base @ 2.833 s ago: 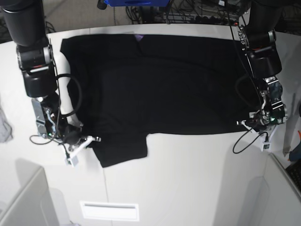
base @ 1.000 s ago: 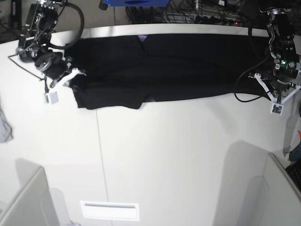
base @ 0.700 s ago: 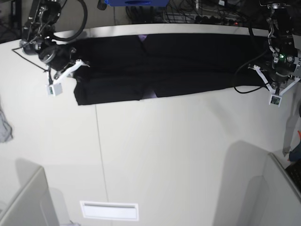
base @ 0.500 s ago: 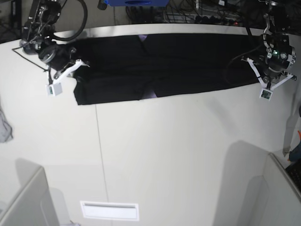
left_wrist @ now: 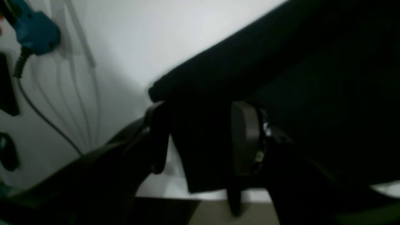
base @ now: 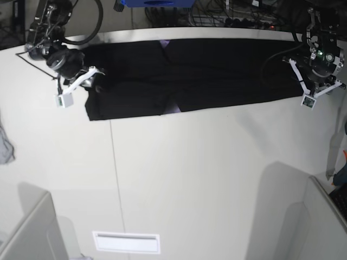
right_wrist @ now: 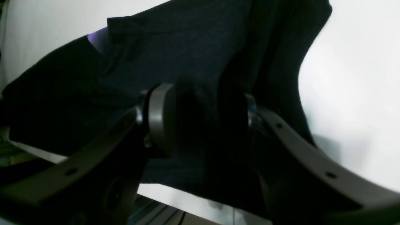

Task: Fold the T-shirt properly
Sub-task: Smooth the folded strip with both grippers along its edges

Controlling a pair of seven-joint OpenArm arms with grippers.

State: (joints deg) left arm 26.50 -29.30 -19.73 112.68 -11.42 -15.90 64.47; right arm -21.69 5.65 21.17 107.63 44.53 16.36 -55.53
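Note:
The black T-shirt (base: 190, 76) lies folded in a long strip along the table's far edge, with a bit of purple print (base: 174, 110) peeking out at its front hem. My right gripper (base: 91, 81) is at the strip's left end. In the right wrist view this gripper (right_wrist: 203, 115) stands open, its fingers (right_wrist: 157, 118) wide apart over dark cloth (right_wrist: 187, 47). My left gripper (base: 304, 86) is at the strip's right end. In the left wrist view it (left_wrist: 200, 137) is open around the shirt's corner (left_wrist: 203, 156), and white table shows beside one finger (left_wrist: 156, 137).
A small grey cloth scrap (base: 5, 146) lies at the table's left edge. Cables (base: 227, 16) and a blue object (base: 157, 2) sit behind the far edge. A white label (base: 126, 242) is near the front. Grey panels (base: 320, 222) stand at the front corners. A blue plug (left_wrist: 36, 32) hangs at the right.
Both arms carried the shirt's near hem to the far side, which made the strip. In the last second both grippers opened, and the left one shifted outward and further back.

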